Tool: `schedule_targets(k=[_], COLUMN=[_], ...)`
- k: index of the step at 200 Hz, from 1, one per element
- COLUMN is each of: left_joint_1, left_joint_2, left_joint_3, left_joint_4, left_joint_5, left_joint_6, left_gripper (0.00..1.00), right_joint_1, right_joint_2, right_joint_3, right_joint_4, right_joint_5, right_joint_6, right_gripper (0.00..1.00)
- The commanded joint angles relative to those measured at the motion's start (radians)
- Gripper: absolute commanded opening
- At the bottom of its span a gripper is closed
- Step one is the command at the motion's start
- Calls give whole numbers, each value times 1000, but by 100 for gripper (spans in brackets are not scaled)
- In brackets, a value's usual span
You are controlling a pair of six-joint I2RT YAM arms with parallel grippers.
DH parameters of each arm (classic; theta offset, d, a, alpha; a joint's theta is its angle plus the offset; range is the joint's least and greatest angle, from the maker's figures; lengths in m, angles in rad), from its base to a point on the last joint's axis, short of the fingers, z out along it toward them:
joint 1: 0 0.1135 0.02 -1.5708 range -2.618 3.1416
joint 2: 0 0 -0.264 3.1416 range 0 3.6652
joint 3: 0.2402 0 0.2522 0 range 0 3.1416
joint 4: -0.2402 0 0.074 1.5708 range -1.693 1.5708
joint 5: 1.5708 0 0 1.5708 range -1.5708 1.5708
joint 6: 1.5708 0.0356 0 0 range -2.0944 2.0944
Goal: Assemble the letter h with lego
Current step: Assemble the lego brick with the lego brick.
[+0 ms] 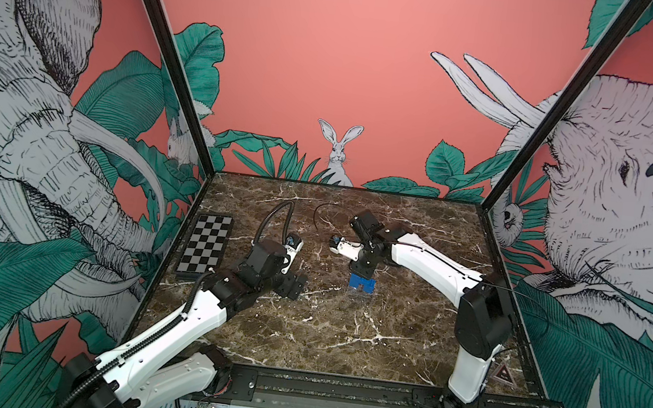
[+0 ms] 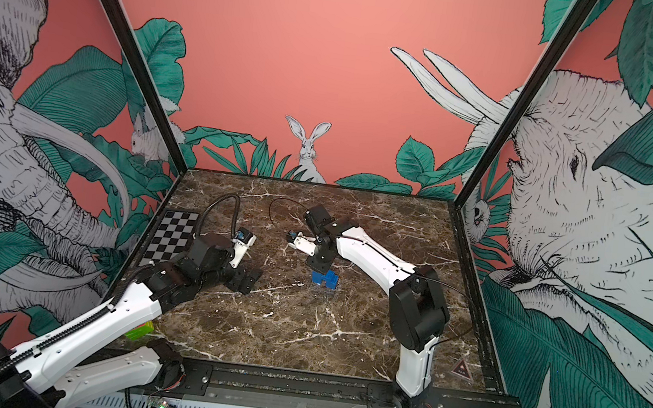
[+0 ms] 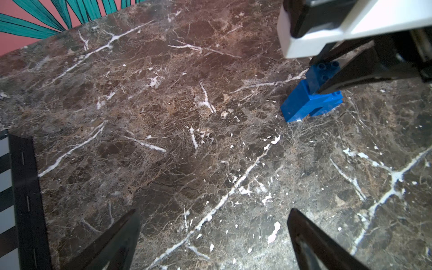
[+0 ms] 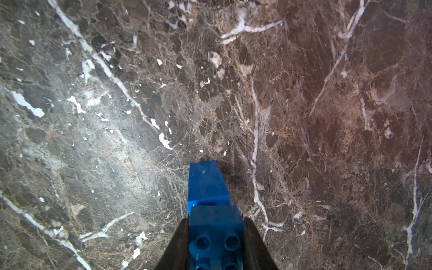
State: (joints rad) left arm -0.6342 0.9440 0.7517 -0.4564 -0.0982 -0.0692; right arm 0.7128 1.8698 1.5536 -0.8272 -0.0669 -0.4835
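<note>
Standing upright near the middle of the marble table (image 1: 343,336), the little blue letter h (image 1: 361,283) is two legs joined by a bridge, with a gap showing between them. The right gripper (image 4: 216,222) reaches down onto it from above. Its two dark fingers are clamped tight on the top brick (image 4: 215,243), one on each smooth side, with the studs left bare. That brick sits over one leg only, so I take it for the tall stem. Gripping by the sides should let the arm push straight down without tipping the stack.

In the left wrist view the letter h (image 3: 304,105) has both feet flat on the table, and the top brick looks level on the piece under it. I cannot tell whether it is pressed fully home, nor count every brick.

The left gripper (image 3: 213,210) hangs low over the table, well apart from the letter, between it and the checkerboard mat (image 1: 205,243). Its jaws are spread wide and hold nothing. It points toward the letter, so it seems parked clear of the work yet near enough to steady the base.

To my eye the build is all but finished. Nothing is bracing the bottom, so the letter could lift or topple when the fingers let go.
</note>
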Motion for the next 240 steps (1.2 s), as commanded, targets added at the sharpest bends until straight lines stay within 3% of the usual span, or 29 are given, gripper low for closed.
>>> schedule_targets(k=[1,240], left_joint_1=[-5,-5], left_joint_2=[-24,1], left_joint_3=[-13,-3], left_joint_4=[27,16], left_joint_5=[-22,-37], left_joint_6=[14,18], left_gripper=[99,99], right_joint_1=[-2,-53], right_joint_2=[17,-35], right_joint_3=[8,-30], right_joint_4=[-9,-45], right_joint_5=[-3,-135], right_joint_6=[-4,-102], right_gripper=[0,0])
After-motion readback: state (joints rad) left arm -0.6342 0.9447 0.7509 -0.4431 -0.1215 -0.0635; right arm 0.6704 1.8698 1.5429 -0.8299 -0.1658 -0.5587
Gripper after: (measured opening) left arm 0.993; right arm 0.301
